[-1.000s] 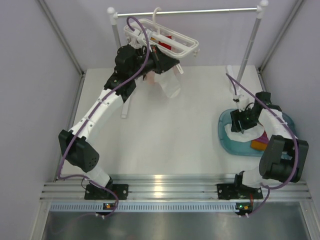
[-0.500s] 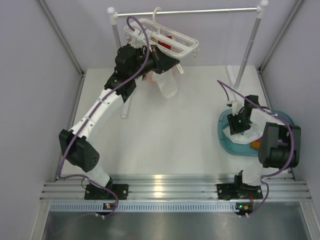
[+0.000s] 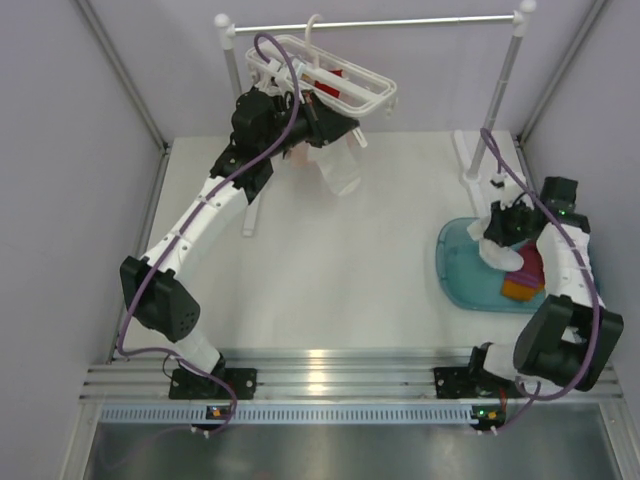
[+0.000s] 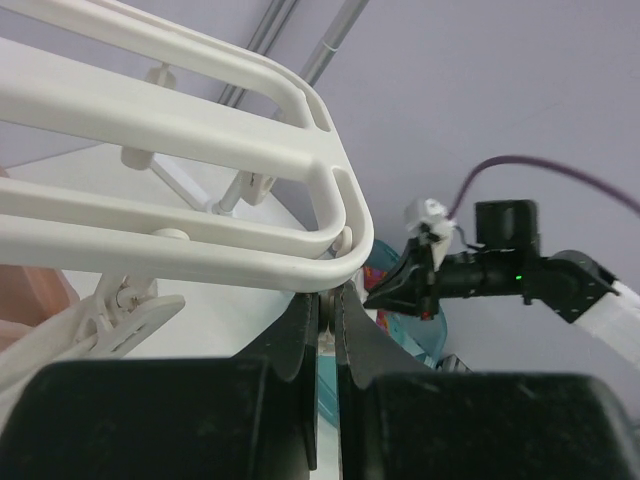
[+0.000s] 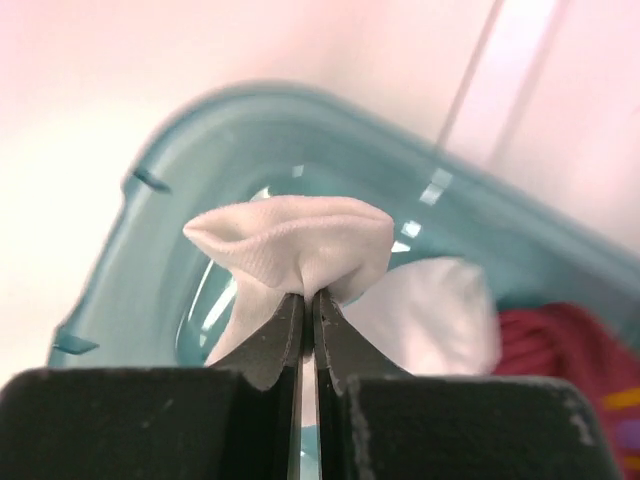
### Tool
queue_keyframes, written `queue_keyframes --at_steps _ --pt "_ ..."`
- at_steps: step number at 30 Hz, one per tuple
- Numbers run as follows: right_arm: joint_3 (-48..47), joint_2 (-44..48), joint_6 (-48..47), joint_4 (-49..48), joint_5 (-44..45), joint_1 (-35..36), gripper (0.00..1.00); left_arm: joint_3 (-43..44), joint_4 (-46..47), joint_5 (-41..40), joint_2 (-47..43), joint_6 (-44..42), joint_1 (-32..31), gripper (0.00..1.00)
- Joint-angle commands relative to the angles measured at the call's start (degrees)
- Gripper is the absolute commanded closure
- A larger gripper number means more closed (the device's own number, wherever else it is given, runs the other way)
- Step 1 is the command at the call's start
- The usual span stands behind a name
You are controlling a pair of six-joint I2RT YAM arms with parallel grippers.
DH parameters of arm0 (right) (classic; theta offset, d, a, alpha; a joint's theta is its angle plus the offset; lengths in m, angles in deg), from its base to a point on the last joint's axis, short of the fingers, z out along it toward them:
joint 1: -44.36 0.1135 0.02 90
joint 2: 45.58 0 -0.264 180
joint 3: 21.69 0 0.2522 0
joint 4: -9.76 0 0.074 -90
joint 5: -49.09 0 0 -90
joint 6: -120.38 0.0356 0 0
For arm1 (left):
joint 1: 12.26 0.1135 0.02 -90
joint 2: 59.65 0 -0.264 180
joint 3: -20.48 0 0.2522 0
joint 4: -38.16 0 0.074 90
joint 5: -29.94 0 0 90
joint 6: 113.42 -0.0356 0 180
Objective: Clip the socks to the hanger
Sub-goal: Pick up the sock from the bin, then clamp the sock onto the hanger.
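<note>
Right end effector (image 5: 308, 300) lifted white sock (image 5: 300, 245) above teal tray (image 5: 150, 260).

Small white booth with a table set between pale lilac walls

White table (image 3: 380, 300) boxed in on three sides by plain pale lilac walls (image 3: 60, 220), with grey metal struts (image 3: 122, 75) slanting up the two back corners. Across the back, a thin silver rail (image 3: 420, 21) carried on two white posts (image 3: 500, 95), with a flat white foot (image 3: 468, 152) under the right-hand post, resting on the table. Along the near edge, a ribbed aluminium beam (image 3: 340, 372) with a bright patch of glare at its middle, then a narrow perforated strip (image 3: 340, 412), then a dull brushed steel sheet (image 3: 340, 450) at the very bottom. Soft, even light from above, with only faint shadows on the table.
</note>
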Motion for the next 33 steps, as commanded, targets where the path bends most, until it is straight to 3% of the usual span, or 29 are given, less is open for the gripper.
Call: queue_keyframes --at_steps 1,3,7,15,23,33 --pt "-10.1 6.6 -4.6 6.0 -18.5 -1.1 1.00 -0.4 4.0 0.5 -0.4 0.4 0.4 1.00" --pt "-14.4 7.7 -2.6 5.8 -22.5 -0.9 1.00 -0.4 4.1 0.7 -0.4 0.5 0.5 1.00" --pt "-19.4 9.8 10.0 -0.9 -28.4 1.6 1.00 -0.2 4.8 1.1 -0.5 1.0 0.7 1.00" --pt "-22.1 7.0 23.1 -15.0 -20.6 19.8 1.00 -0.5 5.3 1.8 -0.5 1.2 0.9 1.00" --pt "-23.6 0.4 27.8 -22.7 -13.6 32.6 1.00 -1.2 5.8 2.4 -0.3 1.5 1.0 1.00" --pt "-28.4 -4.7 28.4 -23.2 -10.2 36.7 1.00 -2.0 6.0 1.9 0.0 1.9 1.0 1.00"
